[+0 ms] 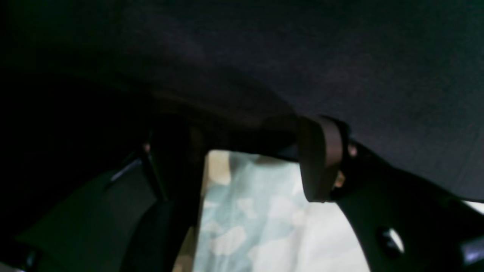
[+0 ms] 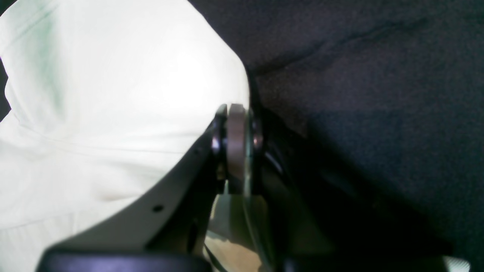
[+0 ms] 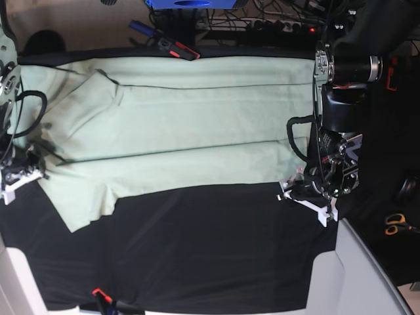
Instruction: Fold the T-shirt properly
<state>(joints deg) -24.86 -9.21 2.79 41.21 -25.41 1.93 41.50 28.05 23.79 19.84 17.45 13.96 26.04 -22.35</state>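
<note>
Your right gripper (image 2: 236,147) has its jaws clenched, prob pinching the T-shirt (image 3: 190,125) edge for folding; left gripper (image 1: 242,162) jaws released beside the hem.

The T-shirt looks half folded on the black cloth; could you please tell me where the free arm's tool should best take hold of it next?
Probably the near hem corner of the T-shirt beside the open left tool, coming in low from the table's edge: the fabric lies flat there with its edge exposed. The right tool is shut at the sleeve end.
</note>
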